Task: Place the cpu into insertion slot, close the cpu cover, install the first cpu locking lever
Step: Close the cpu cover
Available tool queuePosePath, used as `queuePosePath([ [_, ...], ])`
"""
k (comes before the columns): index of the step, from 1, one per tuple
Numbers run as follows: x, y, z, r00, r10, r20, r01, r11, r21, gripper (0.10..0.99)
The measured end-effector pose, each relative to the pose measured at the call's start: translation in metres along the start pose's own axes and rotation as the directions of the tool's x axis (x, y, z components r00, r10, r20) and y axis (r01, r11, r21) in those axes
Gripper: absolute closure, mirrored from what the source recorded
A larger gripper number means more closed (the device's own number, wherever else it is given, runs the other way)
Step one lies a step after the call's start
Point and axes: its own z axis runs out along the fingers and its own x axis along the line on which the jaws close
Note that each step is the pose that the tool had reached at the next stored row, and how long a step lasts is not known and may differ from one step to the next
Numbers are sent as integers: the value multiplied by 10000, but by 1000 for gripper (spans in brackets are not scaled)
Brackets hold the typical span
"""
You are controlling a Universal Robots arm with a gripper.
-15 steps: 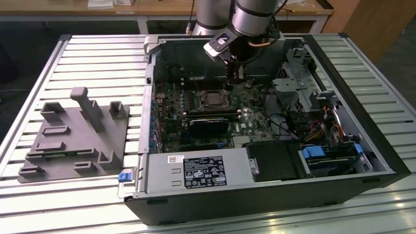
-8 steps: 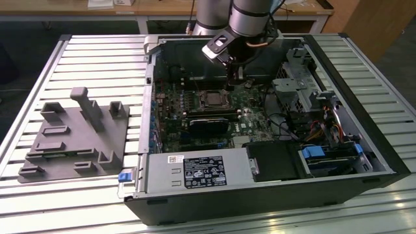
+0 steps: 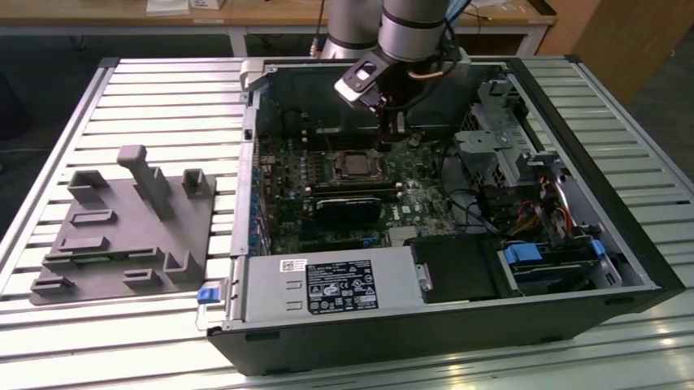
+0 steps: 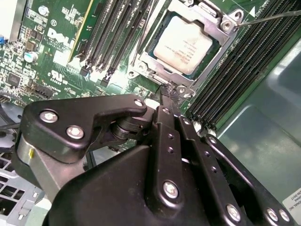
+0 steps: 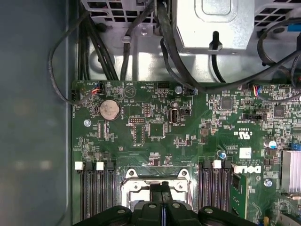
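The tool (image 4: 167,94) is the nearest thing in the second wrist view. Its two fingers are pressed together to a narrow point that touches down at a corner of the cpu cover (image 4: 212,20). Nothing is pinched between them.

Just beyond the tip, the cpu (image 4: 183,47) lies flat in the insertion slot (image 4: 212,55). The cover's frame is down around its pale face. A thin wire lever (image 4: 268,18) runs out from the cover's far corner, and I cannot tell whether it is latched.

The chip is probably light, stiff and delicate underneath, so it should be held by its edges only. The cover looks like thin, rigid sheet metal. The lever is likely springy and slick, and best taken at its bent end.

Long black memory slots (image 4: 113,33) crowd both flanks of the socket, leaving little room to swing. In the first wrist view, a coin battery (image 5: 109,109) and dark cables (image 5: 164,37) lie further off.

In the exterior view, the power supply (image 3: 325,288) sits at six o'clock from the socket and the drive cage (image 3: 488,146) at three o'clock. The open case (image 3: 639,268) rests on the slatted desk (image 3: 162,89), with a grey fixture (image 3: 119,236) at nine o'clock, well apart.
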Motion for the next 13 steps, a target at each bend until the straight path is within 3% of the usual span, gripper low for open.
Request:
queuePosePath([
  [13, -5, -71, 20, 9990, -450, -9, 450, 9986, -265, 980],
])
